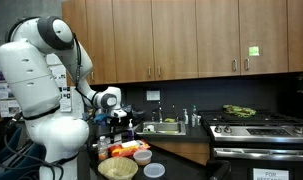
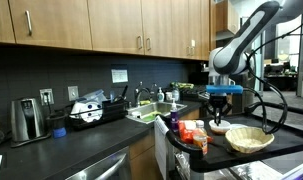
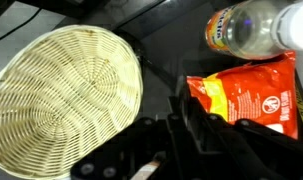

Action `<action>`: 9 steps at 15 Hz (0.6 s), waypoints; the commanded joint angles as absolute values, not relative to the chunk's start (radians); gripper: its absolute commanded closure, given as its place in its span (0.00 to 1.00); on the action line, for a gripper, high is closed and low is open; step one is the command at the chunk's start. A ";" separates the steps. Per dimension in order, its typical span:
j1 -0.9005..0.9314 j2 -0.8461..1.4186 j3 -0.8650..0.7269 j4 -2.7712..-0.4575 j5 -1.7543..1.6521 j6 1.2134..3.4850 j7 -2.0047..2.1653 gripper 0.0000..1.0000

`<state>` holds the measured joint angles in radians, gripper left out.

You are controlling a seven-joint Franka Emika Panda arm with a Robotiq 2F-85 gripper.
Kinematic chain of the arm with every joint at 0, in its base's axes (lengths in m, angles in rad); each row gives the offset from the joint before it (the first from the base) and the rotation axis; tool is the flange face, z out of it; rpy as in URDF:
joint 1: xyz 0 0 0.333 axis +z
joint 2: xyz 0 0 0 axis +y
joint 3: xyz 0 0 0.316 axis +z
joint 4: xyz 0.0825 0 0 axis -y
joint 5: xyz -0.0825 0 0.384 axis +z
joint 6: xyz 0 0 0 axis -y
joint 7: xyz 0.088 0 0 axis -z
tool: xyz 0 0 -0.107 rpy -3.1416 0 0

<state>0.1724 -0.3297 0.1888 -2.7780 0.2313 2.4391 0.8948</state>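
Observation:
My gripper point(image 3: 183, 112) hangs above a dark countertop with its jaws shut, most likely on something thin. In the wrist view, an orange snack bag point(image 3: 246, 92) lies just right of the fingertips. A round woven basket point(image 3: 63, 95) lies to their left, empty. A clear bottle with an orange label point(image 3: 243, 28) lies beyond the bag. In both exterior views the gripper point(image 1: 119, 120) point(image 2: 219, 100) hovers a little above these items, with the basket point(image 2: 249, 138) and a small white bowl point(image 2: 219, 128) near it.
A white bowl point(image 1: 142, 156) and a white lid point(image 1: 153, 170) sit beside the basket point(image 1: 118, 168). Behind are a sink point(image 2: 151, 112) with a tap, a stove point(image 1: 256, 128), a kettle point(image 2: 26, 118) and wooden cabinets point(image 1: 181, 35) overhead.

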 commanded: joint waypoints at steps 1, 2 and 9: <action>0.167 -0.428 0.222 -2.774 0.288 2.356 1.026 0.96; 0.175 -0.470 0.225 -2.813 0.310 2.348 1.050 0.96; 0.156 -0.452 0.225 -2.772 0.373 2.224 1.188 0.96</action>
<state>0.1719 -0.4391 0.2217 -2.7727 0.3558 2.2745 1.1273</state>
